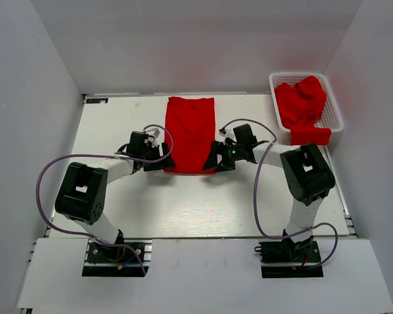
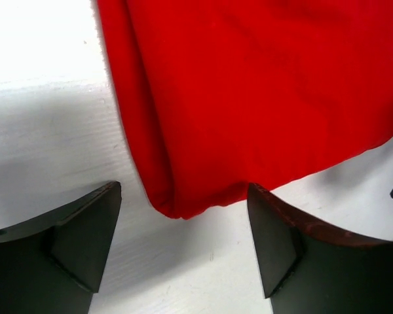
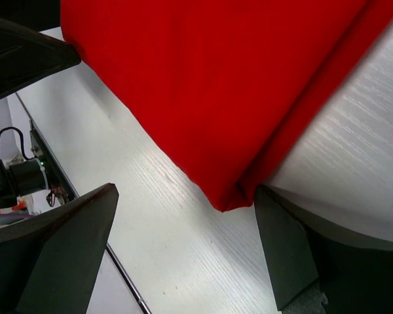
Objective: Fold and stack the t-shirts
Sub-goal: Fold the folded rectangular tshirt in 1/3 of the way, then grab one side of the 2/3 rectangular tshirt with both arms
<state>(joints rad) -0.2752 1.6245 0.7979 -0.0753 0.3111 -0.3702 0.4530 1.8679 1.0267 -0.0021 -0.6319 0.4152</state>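
One red t-shirt (image 1: 190, 131) lies flat on the white table (image 1: 118, 118) as a long narrow strip, running away from the arms. My left gripper (image 1: 162, 163) stands open at its near left corner. In the left wrist view that corner (image 2: 177, 206) sits between the spread fingers (image 2: 85, 235), touching neither. My right gripper (image 1: 217, 161) is open at the near right corner. In the right wrist view that corner (image 3: 230, 199) lies just beside the right finger (image 3: 295, 255). Neither gripper holds any cloth.
A white mesh basket (image 1: 275, 82) stands at the back right with more crumpled red t-shirts (image 1: 301, 104) in it. One of them hangs over its near rim (image 1: 311, 136). Grey walls close in the table on three sides. Purple cables loop beside both arms.
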